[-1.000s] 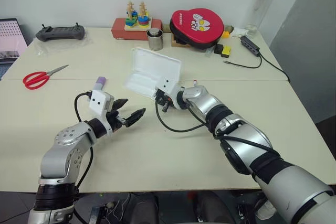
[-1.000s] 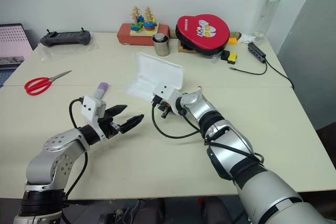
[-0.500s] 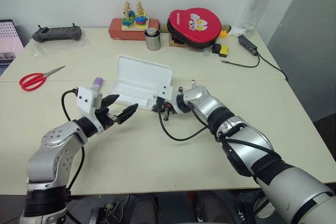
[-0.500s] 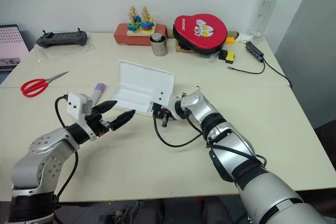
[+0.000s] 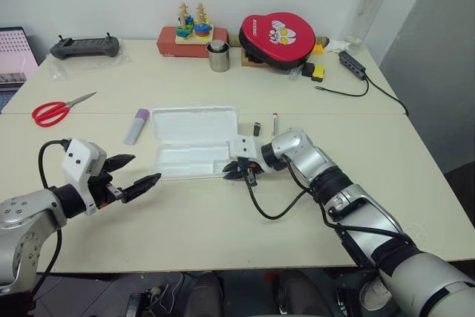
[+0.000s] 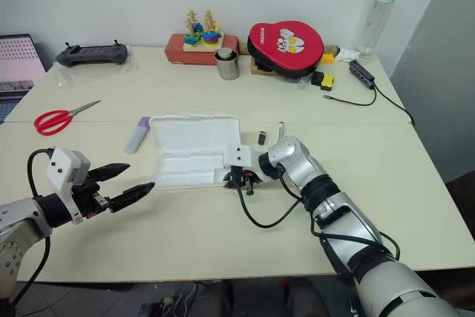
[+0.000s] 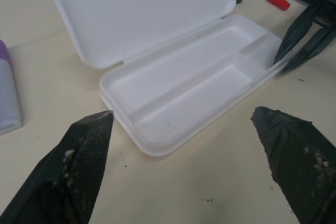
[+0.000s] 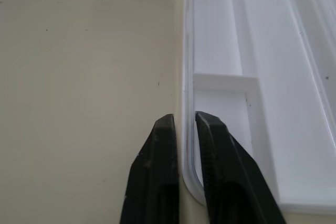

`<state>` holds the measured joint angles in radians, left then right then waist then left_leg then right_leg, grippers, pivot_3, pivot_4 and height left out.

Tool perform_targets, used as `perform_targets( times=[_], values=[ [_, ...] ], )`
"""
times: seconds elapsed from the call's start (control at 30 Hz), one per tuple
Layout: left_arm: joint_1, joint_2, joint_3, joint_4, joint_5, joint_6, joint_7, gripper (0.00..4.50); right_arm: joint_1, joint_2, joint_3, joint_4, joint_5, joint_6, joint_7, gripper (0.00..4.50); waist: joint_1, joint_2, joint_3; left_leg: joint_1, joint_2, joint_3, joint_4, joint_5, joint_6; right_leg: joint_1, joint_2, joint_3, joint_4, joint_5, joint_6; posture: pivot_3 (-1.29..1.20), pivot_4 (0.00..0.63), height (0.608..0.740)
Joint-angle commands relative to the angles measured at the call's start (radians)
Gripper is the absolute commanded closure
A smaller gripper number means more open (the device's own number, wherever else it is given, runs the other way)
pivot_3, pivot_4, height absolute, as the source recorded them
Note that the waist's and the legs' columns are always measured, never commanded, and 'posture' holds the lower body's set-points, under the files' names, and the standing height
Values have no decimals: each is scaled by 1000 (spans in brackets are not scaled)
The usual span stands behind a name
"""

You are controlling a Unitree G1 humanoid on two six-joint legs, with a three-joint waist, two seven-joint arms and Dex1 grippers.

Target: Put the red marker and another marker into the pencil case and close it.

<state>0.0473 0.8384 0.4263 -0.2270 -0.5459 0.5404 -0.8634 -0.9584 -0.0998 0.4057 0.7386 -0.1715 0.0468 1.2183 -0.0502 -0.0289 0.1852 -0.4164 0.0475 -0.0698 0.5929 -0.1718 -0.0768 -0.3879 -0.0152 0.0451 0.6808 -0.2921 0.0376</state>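
Your right claw [image 5: 236,169] straddles the near right rim of the pencil case [image 5: 194,141] with its fingers barely apart. Your left claw [image 5: 135,172] is spread wide at the case's 8 o'clock. The case lies open mid-bench, purple-capped marker [image 5: 136,125] at its 9 o'clock, red marker [image 5: 274,124] at 3.
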Motion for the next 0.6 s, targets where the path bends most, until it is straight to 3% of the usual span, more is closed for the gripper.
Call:
perform_targets(
  times=[0.03,0.23,0.4,0.5,0.6],
  values=[
    [-40,10,-14,-42,-6,11,12,0,5,5,-43,-141,76,83,14,2744,-1,0,0,0,0,0,0,0,0,0,0,0,0,0,0,0,150,740],
    [-96,-16,-95,-92,-14,34,28,0,18,-44,-200,-361,200,314,-96,1231,4,0,0,0,0,0,0,0,0,0,0,0,0,0,0,0,150,740],
    [-182,-86,-238,-128,0,47,51,0,141,-119,-393,-560,153,609,-453,162,27,-1,-1,-1,-1,0,0,0,0,1,0,0,0,0,0,0,150,740],
    [-226,-116,-302,-127,16,41,53,0,193,-99,-476,-621,112,749,-680,68,25,-1,-1,-1,-1,0,0,0,0,0,0,0,0,0,0,0,150,740],
    [-299,-160,-351,-93,31,29,66,0,222,-5,-555,-645,127,770,-868,68,9,0,0,-1,-1,1,0,0,0,0,0,1,0,0,0,0,150,740]
  ],
)
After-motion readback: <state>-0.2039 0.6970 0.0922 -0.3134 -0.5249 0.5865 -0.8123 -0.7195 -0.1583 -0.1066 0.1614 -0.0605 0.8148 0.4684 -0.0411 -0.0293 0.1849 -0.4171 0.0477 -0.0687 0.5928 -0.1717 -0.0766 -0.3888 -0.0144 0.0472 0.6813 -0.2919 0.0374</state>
